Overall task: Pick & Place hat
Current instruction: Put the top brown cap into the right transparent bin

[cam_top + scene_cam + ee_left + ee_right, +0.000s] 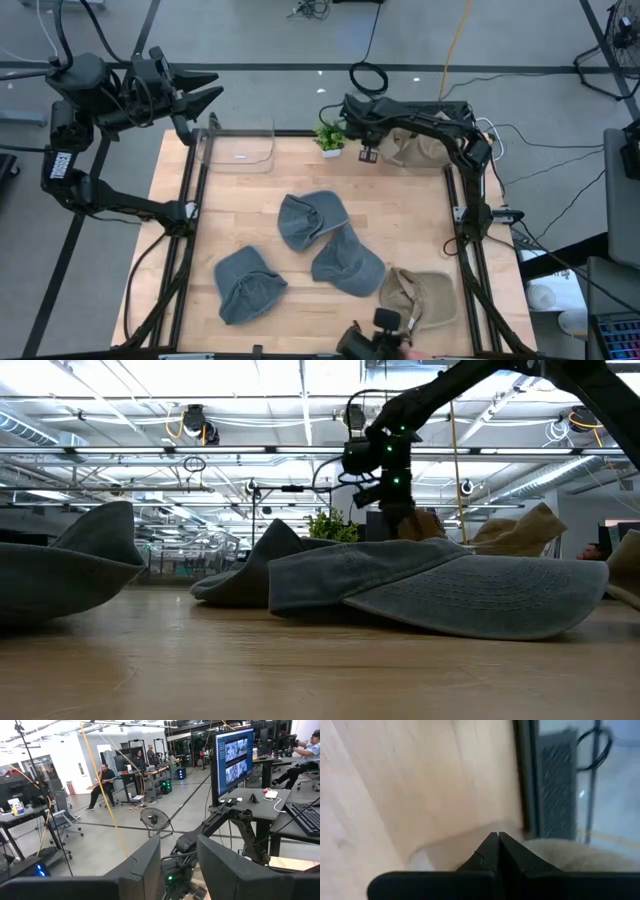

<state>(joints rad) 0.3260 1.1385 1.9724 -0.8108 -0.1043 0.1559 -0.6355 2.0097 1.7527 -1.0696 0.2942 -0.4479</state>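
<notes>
Three blue-grey hats lie crown-up on the wooden table: one [308,218], one [346,262] and one [247,284]. A tan hat [420,297] rests near the near right corner. A second tan hat [412,148] sits at the far right, under my right arm. My right gripper [368,153] is shut just left of it, next to the small plant [330,138]; its wrist view shows the shut fingertips [497,839] over bare wood with tan cloth [570,856] beside them. My left gripper [205,92] is open, raised beyond the far left corner. My right gripper points down at the table with its fingertips closed together and no cloth showing between them. The tan hat's cloth [555,852] lies close against the outer side of one finger; whether it touches, I cannot tell.
A clear plastic container [238,148] stands at the far left of the table. Black frame rails [190,200] run along the table's sides. A camera mount [375,335] sits at the near edge. Bare wood lies between the container and the hats.
</notes>
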